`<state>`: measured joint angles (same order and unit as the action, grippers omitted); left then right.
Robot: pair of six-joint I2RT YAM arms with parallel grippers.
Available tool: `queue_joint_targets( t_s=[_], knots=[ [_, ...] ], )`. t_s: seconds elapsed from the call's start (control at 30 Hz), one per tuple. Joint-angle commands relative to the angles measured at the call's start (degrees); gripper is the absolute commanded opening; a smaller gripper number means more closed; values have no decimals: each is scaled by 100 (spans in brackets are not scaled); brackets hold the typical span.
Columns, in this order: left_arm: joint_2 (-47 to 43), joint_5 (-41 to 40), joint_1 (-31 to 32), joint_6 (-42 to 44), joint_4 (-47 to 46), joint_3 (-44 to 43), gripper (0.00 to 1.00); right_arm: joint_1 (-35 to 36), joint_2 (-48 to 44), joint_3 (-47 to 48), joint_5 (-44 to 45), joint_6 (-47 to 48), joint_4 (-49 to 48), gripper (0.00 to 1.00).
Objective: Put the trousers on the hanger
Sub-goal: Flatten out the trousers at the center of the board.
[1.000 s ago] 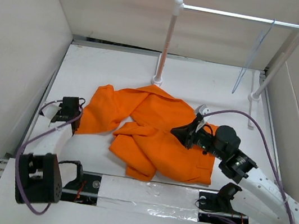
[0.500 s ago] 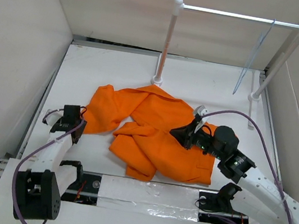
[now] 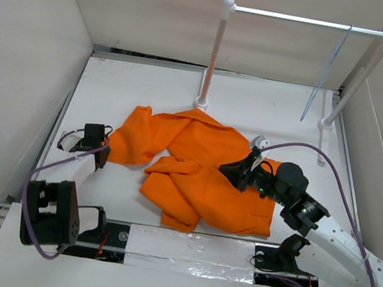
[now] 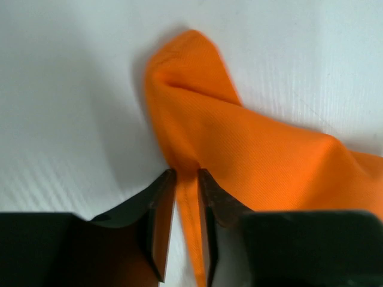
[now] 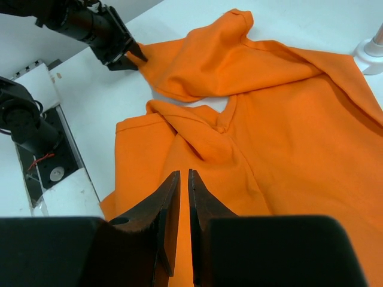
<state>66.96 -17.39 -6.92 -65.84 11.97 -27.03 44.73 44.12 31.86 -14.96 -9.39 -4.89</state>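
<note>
Left jaws pinch trousers (image 3: 195,166) edge (right jaws closed above them).

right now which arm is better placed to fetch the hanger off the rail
Right. The hanger hangs at the right end of the rail, on the right gripper side. The left gripper is at the far left, clamped on the trousers.
</note>
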Motion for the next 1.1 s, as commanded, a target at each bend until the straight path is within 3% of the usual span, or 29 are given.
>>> queue_joint_targets(
  t_s=[0.0, 0.1, 0.3, 0.5, 0.63, 0.67, 0.77, 0.9, 1.07],
  knots=[
    [659, 270, -169, 201, -518, 57, 18, 45, -149, 22, 151, 60, -118, 16],
    [1011, 464, -170, 553, -915, -179, 0, -8, -184, -4, 169, 42, -57, 16],
    [1153, -37, -170, 1134, -582, -1216, 0, -8, -167, -57, 257, -2, -30, 17],
    [134, 472, -170, 1829, -687, -2489, 0, -8, -26, -118, 362, -177, -337, 17],
    [299, 745, -170, 2189, -126, -4421, 0, -8, 53, -22, 318, -204, -399, 16],
    [483, 624, -170, 2373, 206, -5234, 0, -8, 79, 5, 318, -204, -382, 17],
    [555, 237, -170, 2655, 421, -5918, 0, -8, 115, -30, 353, -213, -364, 17],
    [406, -212, -450, 2954, 61, -5157, 0, -8, 62, -144, 599, -257, -373, 20],
    [501, 665, -1241, 2753, -931, -3637, 0, -61, -35, -145, 661, -195, -215, 21]
  ],
)
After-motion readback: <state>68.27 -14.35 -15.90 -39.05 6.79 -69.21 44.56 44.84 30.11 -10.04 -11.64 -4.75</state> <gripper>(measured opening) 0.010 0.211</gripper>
